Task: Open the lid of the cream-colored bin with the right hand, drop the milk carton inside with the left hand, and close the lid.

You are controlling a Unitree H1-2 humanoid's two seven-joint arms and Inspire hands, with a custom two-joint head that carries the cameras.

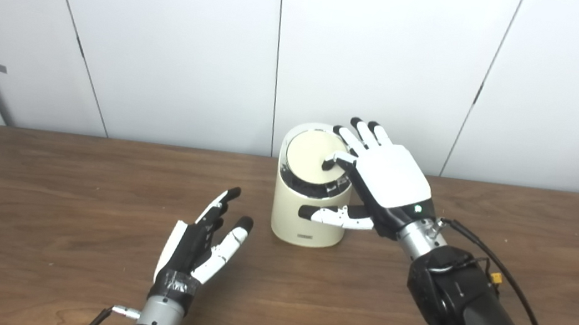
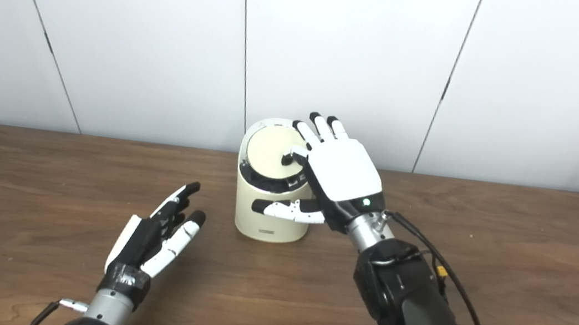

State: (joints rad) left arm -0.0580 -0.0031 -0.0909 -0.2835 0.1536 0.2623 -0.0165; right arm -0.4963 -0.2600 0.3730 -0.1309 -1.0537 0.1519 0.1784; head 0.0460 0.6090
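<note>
The cream-colored bin (image 1: 306, 218) stands on the table at the middle. Its round lid (image 1: 312, 157) lies tilted down in the rim, with a glossy black band along its front edge. My right hand (image 1: 385, 178) is open and rests over the bin's right side, fingers spread across the lid's right edge and thumb against the bin's front wall. My left hand (image 1: 203, 241) is open and empty, palm turned inward, just above the table to the left of the bin. No milk carton shows in either view.
The brown wooden table (image 1: 67, 195) stretches wide to both sides. White wall panels (image 1: 172, 29) stand right behind the bin. A black cable (image 1: 509, 281) runs along my right forearm.
</note>
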